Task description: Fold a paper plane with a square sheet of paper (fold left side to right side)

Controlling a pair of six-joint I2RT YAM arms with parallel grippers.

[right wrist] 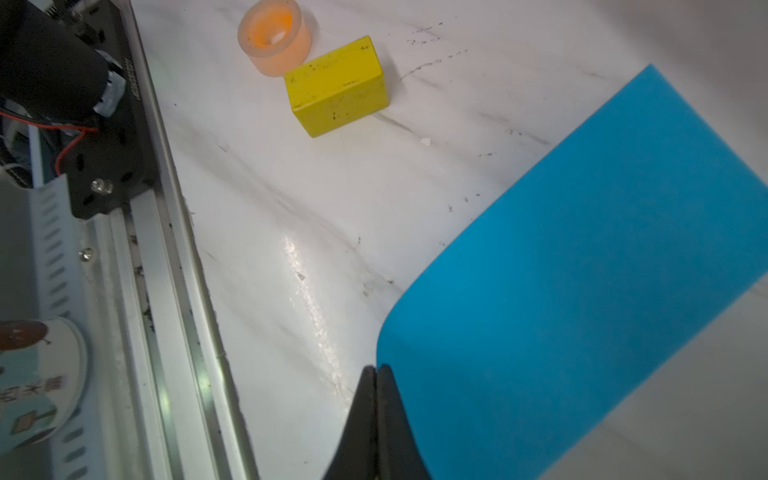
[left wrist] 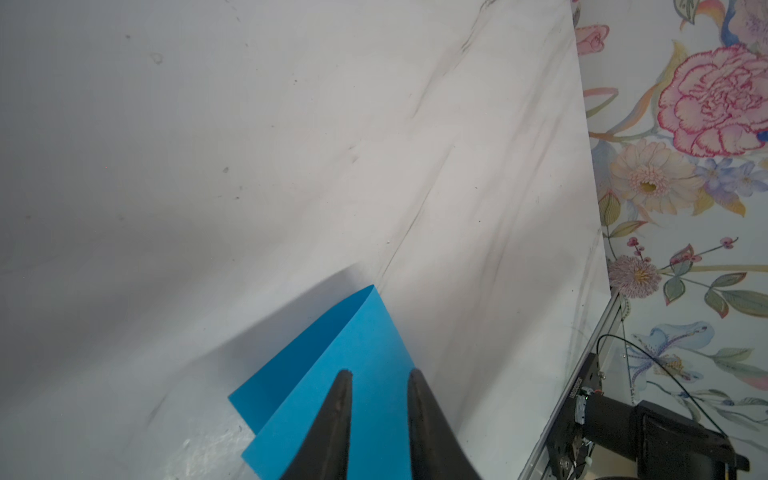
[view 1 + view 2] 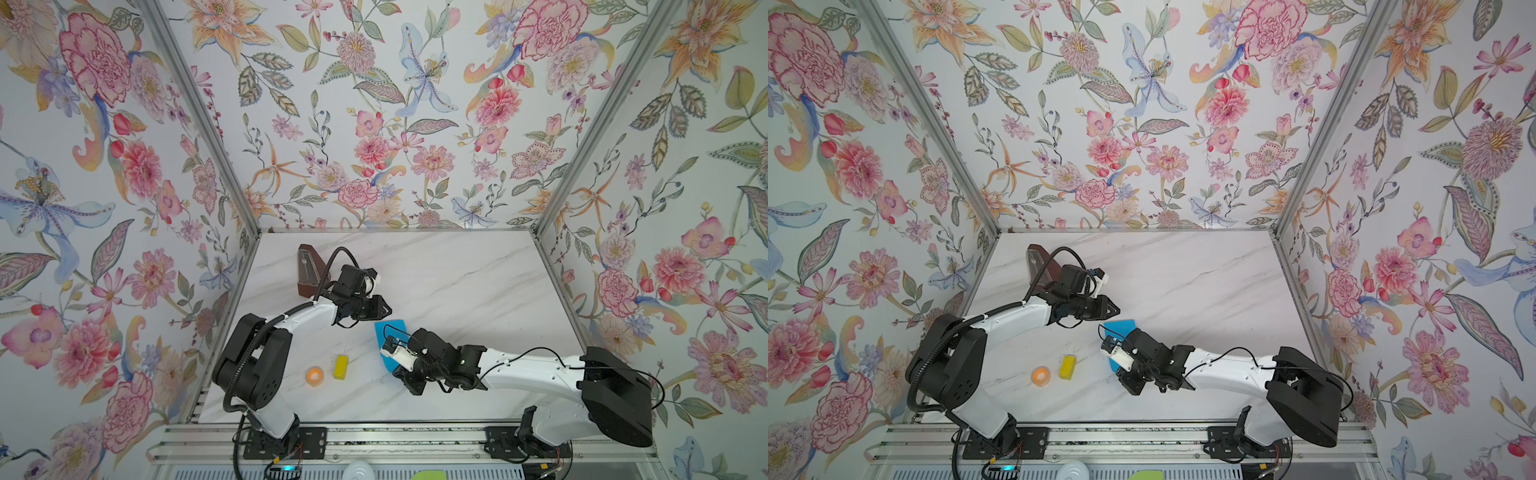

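The square sheet of paper (image 3: 391, 331) is bright blue and lies folded over near the table's middle, also seen in a top view (image 3: 1121, 328). In the left wrist view the sheet of paper (image 2: 365, 345) shows two layers, the upper one lifted off the lower. My left gripper (image 3: 388, 309) hovers over its far end; its fingers stand apart with nothing between them (image 2: 379, 376). My right gripper (image 1: 377, 368) is shut at the near corner of the sheet of paper (image 1: 582, 291), whose edge curls up to the tips. No paper plane shape shows.
A yellow block (image 3: 340, 367) and an orange ring-shaped thing (image 3: 314, 376) sit left of the paper near the front. A brown metronome (image 3: 309, 270) stands at the back left, behind my left arm. The metal rail (image 3: 374, 436) runs along the front edge.
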